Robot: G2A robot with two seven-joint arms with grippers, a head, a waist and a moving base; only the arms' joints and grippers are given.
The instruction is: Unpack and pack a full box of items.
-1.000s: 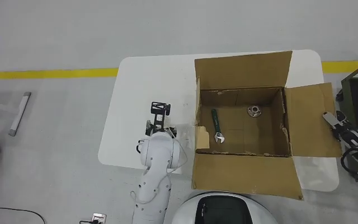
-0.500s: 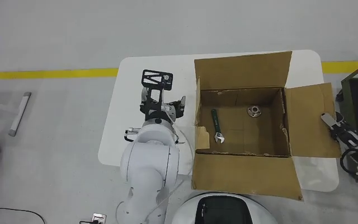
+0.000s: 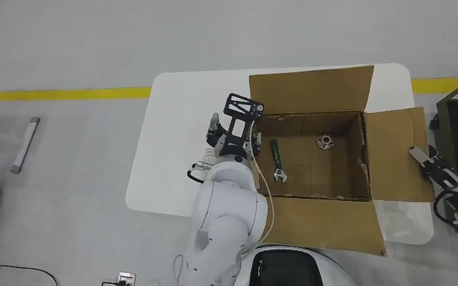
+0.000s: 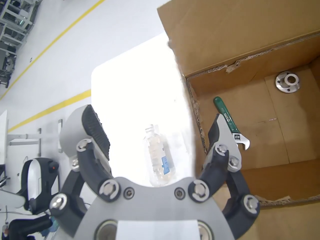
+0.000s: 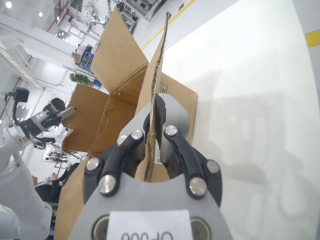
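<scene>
Unpacking looks part-done: bottle on the bench, wrench and flange in the box; left hand gapes empty, right hand pinches a flap.

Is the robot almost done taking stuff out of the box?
Not yet. A clear plastic bottle is out on the white table beside the cardboard box. The right gripper pinches a box flap; the left gripper hangs open and empty near the box's edge. A green-handled wrench and a round metal flange lie inside the box, waiting to come out, and then everything needs packing again.
</scene>
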